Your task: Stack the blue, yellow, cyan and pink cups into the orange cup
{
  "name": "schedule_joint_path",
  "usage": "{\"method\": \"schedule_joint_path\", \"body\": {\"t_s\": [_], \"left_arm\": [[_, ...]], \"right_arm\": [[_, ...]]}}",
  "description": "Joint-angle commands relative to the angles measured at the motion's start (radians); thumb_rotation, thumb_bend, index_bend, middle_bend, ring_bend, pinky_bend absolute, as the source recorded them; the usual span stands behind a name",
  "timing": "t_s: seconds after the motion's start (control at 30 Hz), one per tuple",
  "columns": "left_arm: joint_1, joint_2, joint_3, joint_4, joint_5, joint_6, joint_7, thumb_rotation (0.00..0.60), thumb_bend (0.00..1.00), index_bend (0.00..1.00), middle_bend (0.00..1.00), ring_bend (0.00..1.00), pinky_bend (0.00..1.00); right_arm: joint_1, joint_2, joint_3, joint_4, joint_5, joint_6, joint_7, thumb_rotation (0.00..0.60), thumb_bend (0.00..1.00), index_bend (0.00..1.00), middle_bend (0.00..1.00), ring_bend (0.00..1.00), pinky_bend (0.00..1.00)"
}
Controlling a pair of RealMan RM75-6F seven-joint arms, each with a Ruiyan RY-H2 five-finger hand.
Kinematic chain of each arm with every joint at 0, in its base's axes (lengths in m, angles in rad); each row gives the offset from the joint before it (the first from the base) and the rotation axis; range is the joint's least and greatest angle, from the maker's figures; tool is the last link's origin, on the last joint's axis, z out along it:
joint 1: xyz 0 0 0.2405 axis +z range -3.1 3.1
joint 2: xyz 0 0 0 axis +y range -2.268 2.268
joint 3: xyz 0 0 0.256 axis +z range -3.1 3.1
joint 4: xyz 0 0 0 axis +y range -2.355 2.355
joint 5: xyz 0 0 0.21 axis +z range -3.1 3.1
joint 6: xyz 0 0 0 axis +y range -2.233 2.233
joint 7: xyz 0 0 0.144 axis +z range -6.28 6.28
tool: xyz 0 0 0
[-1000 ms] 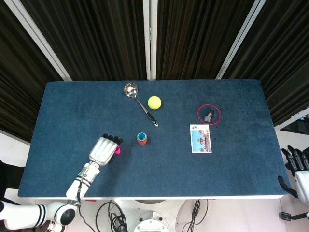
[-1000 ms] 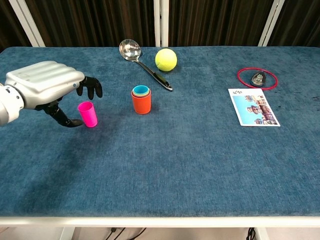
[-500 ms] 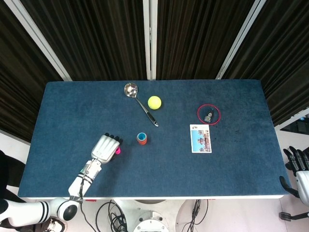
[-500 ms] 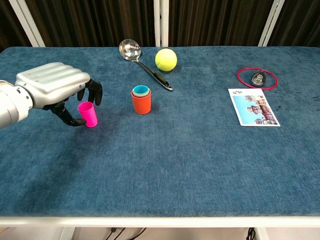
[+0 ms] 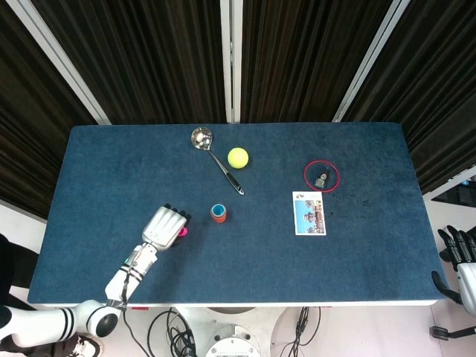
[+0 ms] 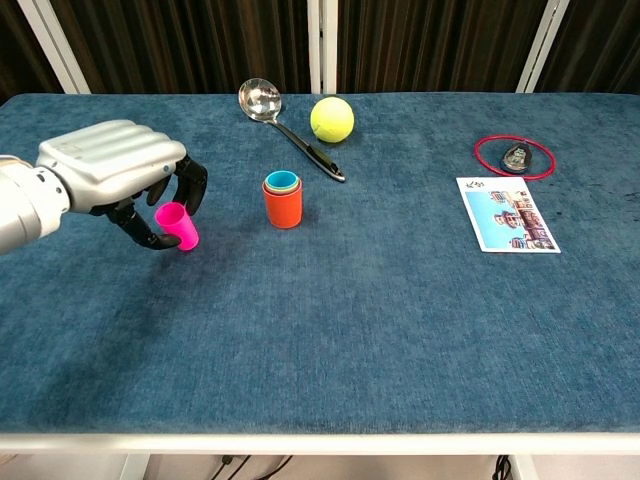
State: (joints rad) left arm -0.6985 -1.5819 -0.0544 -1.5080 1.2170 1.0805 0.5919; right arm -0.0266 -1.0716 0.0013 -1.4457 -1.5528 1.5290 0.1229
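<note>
The orange cup [image 6: 283,205] stands mid-table with the cyan cup [image 6: 281,180] nested on top and a yellow rim showing between them; the head view shows the same stack [image 5: 219,214]. The blue cup cannot be made out. To its left, the pink cup [image 6: 178,225] leans slightly, and my left hand [image 6: 115,165] grips it, thumb under its left side and fingers curled round its far side. From above, the left hand [image 5: 163,227] covers most of the pink cup [image 5: 181,231]. My right hand [image 5: 461,256] hangs off the table's right end, fingers apart and holding nothing.
A metal spoon [image 6: 290,130] and a tennis ball [image 6: 332,118] lie behind the orange cup. A red ring [image 6: 499,171] around a small object and a picture card [image 6: 506,214] lie on the right. Blue cloth covers the table [image 6: 350,330].
My left hand has stayed at the pink cup and curled its fingers round it; the cup now leans a little. The right hand has sunk slightly at the frame edge.
</note>
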Motion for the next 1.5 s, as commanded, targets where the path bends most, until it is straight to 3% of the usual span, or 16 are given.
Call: {"method": "schedule_joint_path", "body": {"t_s": [0.03, 0.23, 0.4, 0.5, 0.97, 1.5], "left_arm": [[0.000, 0.020, -0.013, -0.029, 0.009, 0.013, 0.003, 0.600, 0.28, 0.55, 0.52, 0.56, 0.48], [-0.014, 0.075, -0.074, -0.128, 0.000, 0.041, 0.029, 0.600, 0.28, 0.55, 0.52, 0.56, 0.48], [-0.059, 0.077, -0.157, -0.189, -0.101, 0.007, 0.044, 0.600, 0.28, 0.55, 0.52, 0.56, 0.48], [-0.094, 0.056, -0.179, -0.192, -0.143, -0.010, 0.078, 0.600, 0.28, 0.55, 0.51, 0.56, 0.48], [-0.202, -0.066, -0.199, -0.063, -0.249, -0.063, 0.132, 0.600, 0.28, 0.54, 0.51, 0.56, 0.48], [-0.250, -0.123, -0.179, 0.040, -0.257, -0.074, 0.117, 0.600, 0.28, 0.54, 0.50, 0.55, 0.47]], "right_arm": [[0.000, -0.001, 0.000, 0.001, -0.001, 0.001, 0.001, 0.600, 0.31, 0.00, 0.00, 0.00, 0.00], [0.001, -0.003, 0.000, 0.005, -0.002, 0.000, 0.007, 0.600, 0.31, 0.00, 0.00, 0.00, 0.00], [0.002, -0.002, -0.002, -0.002, -0.013, 0.005, 0.006, 0.600, 0.31, 0.00, 0.00, 0.00, 0.00], [0.002, 0.000, -0.004, -0.010, -0.021, 0.010, 0.001, 0.600, 0.31, 0.00, 0.00, 0.00, 0.00], [-0.002, -0.005, -0.005, 0.010, -0.017, 0.012, 0.018, 0.600, 0.31, 0.00, 0.00, 0.00, 0.00], [-0.002, -0.009, -0.001, 0.049, 0.006, -0.004, 0.067, 0.600, 0.31, 0.00, 0.00, 0.00, 0.00]]}}
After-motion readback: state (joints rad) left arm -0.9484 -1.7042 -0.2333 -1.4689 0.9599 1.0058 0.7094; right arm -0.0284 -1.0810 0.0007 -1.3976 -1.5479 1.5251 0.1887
